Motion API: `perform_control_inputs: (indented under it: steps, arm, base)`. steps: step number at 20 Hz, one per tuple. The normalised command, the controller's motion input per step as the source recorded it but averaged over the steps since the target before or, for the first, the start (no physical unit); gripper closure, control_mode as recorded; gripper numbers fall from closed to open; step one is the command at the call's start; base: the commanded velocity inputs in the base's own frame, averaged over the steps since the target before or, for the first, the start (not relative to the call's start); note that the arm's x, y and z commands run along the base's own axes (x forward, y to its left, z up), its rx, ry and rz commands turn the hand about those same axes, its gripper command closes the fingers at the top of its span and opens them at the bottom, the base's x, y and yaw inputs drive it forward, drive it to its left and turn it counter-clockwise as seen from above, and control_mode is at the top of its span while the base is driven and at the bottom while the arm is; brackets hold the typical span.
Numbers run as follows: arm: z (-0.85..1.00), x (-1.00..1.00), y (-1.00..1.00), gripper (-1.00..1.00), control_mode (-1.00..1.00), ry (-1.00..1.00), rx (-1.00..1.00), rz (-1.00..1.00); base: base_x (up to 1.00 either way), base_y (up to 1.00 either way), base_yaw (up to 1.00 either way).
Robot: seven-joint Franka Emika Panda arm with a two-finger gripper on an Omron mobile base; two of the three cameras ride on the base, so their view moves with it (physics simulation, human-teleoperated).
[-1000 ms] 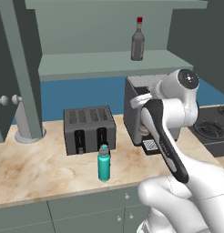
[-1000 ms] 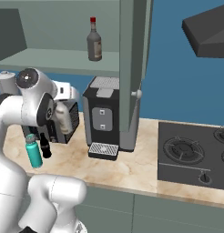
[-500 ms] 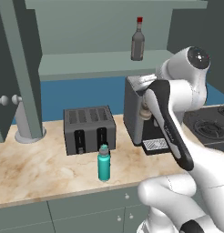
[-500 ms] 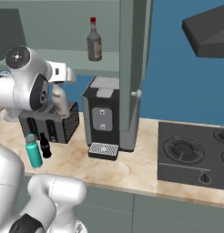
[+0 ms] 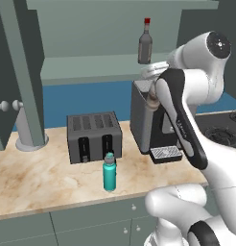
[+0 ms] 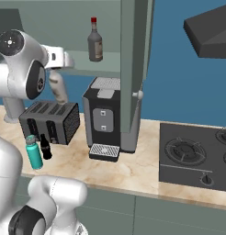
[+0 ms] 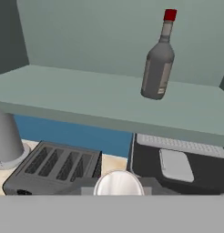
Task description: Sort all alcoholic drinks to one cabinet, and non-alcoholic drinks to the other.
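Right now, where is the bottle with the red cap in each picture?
Left base view: red-capped bottle stands on the cabinet shelf, upper middle, above the coffee machine.
Right base view: upper left of middle, on the shelf above the coffee machine.
Hand view: upper right, on the shelf.
Shared landmark: the coffee machine below it.

Red-capped bottle [image 5: 145, 43] on cabinet shelf [image 5: 91, 65]; flask [image 5: 109, 172] before toaster [image 5: 94, 136].

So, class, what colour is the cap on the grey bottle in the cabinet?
Red cap on the grey bottle; clearest in the hand view.
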Motion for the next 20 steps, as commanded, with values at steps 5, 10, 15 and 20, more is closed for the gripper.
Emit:
perform_control_inputs:
  steps: [5, 10, 15, 20]
  arm:
    - [0.30, 0.00, 0.17, 1.00, -1.00, -0.11, 0.01, 0.00]
    - [0.36, 0.00, 0.15, 1.00, -1.00, -0.10, 0.01, 0.00]
    - [0.31, 0.02, 0.16, 1.00, -1.00, -0.08, 0.01, 0.00]
    - [0.18, 0.06, 0.17, 1.00, -1.00, -0.07, 0.00, 0.00]
  base:
    - [0.00, 0.00, 0.00]
    - [0.00, 0.00, 0.00]
    - [0.00, 0.00, 0.00]
    - [0.00, 0.00, 0.00]
